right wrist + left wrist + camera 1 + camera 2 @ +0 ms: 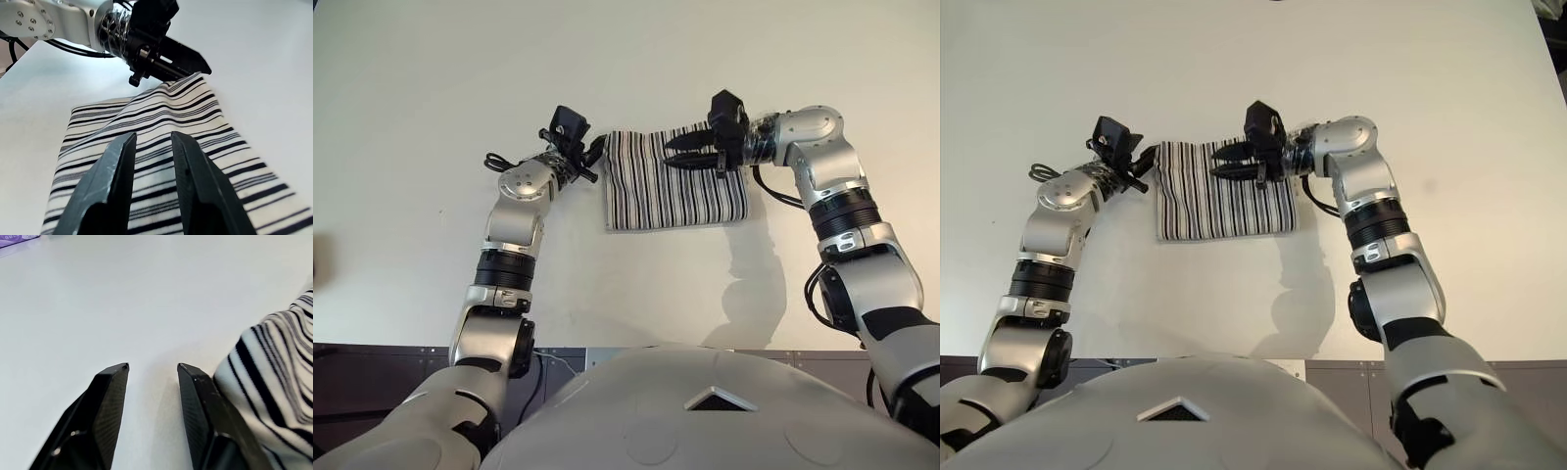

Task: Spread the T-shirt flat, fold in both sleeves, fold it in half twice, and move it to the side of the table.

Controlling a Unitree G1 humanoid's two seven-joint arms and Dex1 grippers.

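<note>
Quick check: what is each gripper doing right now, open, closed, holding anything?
Left gripper: open, empty, beside the T-shirt edge.
Right gripper: open, empty, over the T-shirt.

The T-shirt [671, 196], white with thin black and grey stripes, is folded into a compact, nearly square packet. It lies flat on the white worktop [607, 59], well in from the worktop's edges, its stripes running front to back.

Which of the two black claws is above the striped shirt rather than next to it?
The right gripper: its open fingers are over the folded T-shirt, while the left gripper is over bare table at the cloth's edge.
</note>
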